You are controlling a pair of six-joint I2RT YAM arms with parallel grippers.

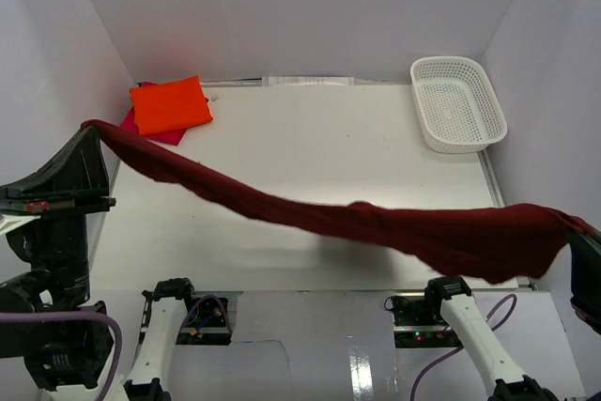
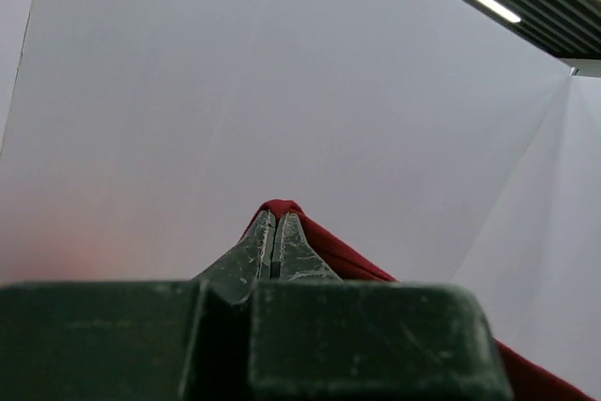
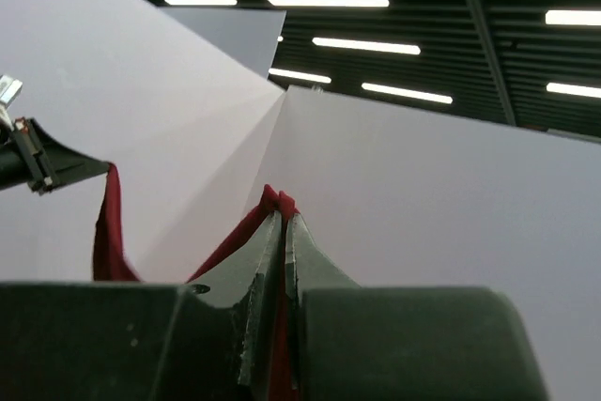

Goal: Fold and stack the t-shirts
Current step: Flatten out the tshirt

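The dark maroon-red t-shirt [image 1: 357,223] hangs stretched in the air across the table, from high at the left to the right edge. My left gripper [image 1: 92,129] is shut on its left end, which shows as a red tip [image 2: 280,206] past the jaws. My right gripper [image 1: 577,230] is shut on its right end [image 3: 280,200]; the cloth runs off to the left there [image 3: 111,232]. The bright orange t-shirt [image 1: 169,105] lies folded at the back left, on top of the magenta-pink t-shirt [image 1: 164,135], of which only an edge shows.
A white plastic mesh basket [image 1: 457,102] stands at the back right corner. White walls enclose the table [image 1: 329,138] on three sides. The arm bases sit at the near edge.
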